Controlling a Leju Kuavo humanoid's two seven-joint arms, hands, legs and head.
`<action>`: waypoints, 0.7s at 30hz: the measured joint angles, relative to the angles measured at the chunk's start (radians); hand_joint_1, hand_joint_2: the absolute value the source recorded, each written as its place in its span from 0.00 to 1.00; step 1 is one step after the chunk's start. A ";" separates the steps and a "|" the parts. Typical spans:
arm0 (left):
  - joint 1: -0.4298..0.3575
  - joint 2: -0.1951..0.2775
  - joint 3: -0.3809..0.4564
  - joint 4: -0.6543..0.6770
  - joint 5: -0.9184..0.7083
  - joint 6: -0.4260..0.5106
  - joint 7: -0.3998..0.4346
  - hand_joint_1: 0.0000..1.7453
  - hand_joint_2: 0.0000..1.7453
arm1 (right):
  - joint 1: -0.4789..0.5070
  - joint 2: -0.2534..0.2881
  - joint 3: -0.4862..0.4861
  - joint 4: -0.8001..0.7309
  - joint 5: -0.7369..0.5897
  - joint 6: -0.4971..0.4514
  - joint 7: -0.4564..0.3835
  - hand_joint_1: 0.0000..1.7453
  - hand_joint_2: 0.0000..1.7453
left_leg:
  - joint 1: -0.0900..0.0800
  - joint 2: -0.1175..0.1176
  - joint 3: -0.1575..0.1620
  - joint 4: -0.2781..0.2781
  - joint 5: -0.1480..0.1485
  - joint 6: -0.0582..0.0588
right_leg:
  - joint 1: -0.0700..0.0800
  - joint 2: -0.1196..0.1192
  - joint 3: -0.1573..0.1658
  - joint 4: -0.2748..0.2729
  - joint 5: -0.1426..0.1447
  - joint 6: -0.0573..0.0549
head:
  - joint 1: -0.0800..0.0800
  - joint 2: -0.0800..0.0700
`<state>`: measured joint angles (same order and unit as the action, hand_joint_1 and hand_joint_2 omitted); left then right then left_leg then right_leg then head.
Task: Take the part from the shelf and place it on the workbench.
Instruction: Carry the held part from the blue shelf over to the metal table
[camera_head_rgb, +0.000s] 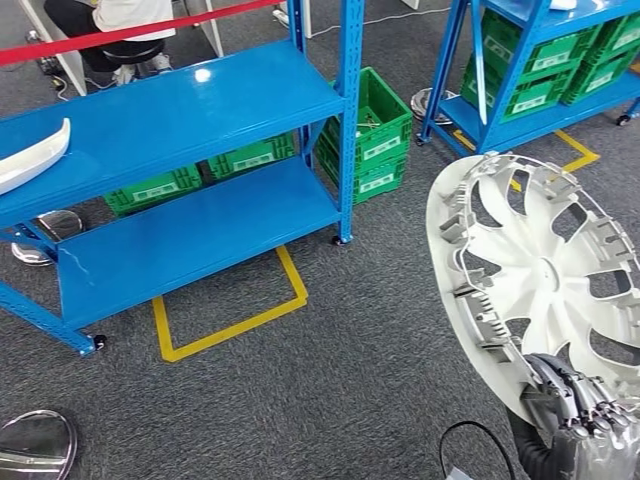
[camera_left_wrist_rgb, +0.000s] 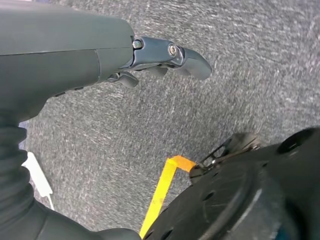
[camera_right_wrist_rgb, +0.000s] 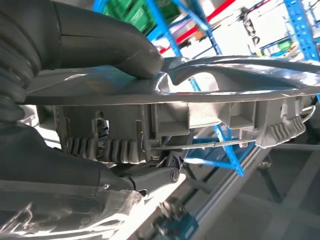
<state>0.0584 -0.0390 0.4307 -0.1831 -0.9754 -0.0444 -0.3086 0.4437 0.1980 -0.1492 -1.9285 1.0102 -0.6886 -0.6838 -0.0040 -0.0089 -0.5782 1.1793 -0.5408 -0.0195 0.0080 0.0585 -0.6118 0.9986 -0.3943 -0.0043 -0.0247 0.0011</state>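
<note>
Head view first: right hand (camera_head_rgb: 585, 425) down at five o'clock, clamped on the lower rim of a white wheel cover (camera_head_rgb: 540, 275), back side facing the camera, ribs and clips showing, held upright and tilted above the grey carpet (camera_head_rgb: 340, 380). Off at ten o'clock, a blue shelf unit (camera_head_rgb: 173, 130), with a white curved part (camera_head_rgb: 30, 158) lying at its left end on the upper board. Green crates (camera_head_rgb: 366, 135) tucked under and beside the shelf near twelve o'clock, more on a second blue rack (camera_head_rgb: 528, 70) at one o'clock. Yellow floor tape (camera_head_rgb: 230, 325) squared off at centre; a chrome disc (camera_head_rgb: 34, 445) at seven o'clock; a seated person (camera_head_rgb: 124, 25) behind a red barrier up at eleven. Over to the left wrist view: left hand (camera_left_wrist_rgb: 113, 55) hanging over carpet, fingers (camera_left_wrist_rgb: 181, 55) gently curled together, holding nothing. Right wrist view: thick thumb (camera_right_wrist_rgb: 113, 50) pressed on one face of the wheel cover (camera_right_wrist_rgb: 211, 85), darker fingers (camera_right_wrist_rgb: 151, 177) hooked under the clip side, rim pinched between.
</note>
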 joint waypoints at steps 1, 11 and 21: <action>-0.001 0.000 0.000 0.000 0.000 0.000 0.000 0.00 1.00 | 0.000 0.005 -0.006 -0.003 0.004 0.000 -0.005 1.00 1.00 | -0.002 -0.013 0.038 -0.055 0.023 0.008 | 0.001 0.010 -0.010 0.000 0.010 0.000 | 0.000 0.000; -0.002 -0.007 -0.001 0.002 -0.013 -0.001 0.000 0.00 1.00 | -0.005 0.044 -0.097 -0.088 0.105 0.000 -0.012 1.00 1.00 | 0.000 -0.011 0.108 -0.245 0.067 0.041 | 0.001 -0.002 -0.088 0.071 -0.021 0.042 | 0.005 0.000; -0.001 -0.011 -0.001 0.003 -0.019 -0.002 0.002 0.00 1.00 | -0.013 0.072 -0.183 -0.149 0.211 0.000 -0.011 1.00 1.00 | 0.000 0.112 0.015 -0.236 0.152 0.007 | -0.017 -0.132 0.144 -0.014 -0.093 0.069 | 0.008 0.000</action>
<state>0.0570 -0.0501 0.4299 -0.1802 -0.9946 -0.0462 -0.3069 0.4308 0.2700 -0.3323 -2.0773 1.2208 -0.6886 -0.6948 -0.0037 0.1032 -0.5627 0.9438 -0.3892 -0.0121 -0.0093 -0.0734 -0.4678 0.9842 -0.4872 0.0647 -0.0166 0.0011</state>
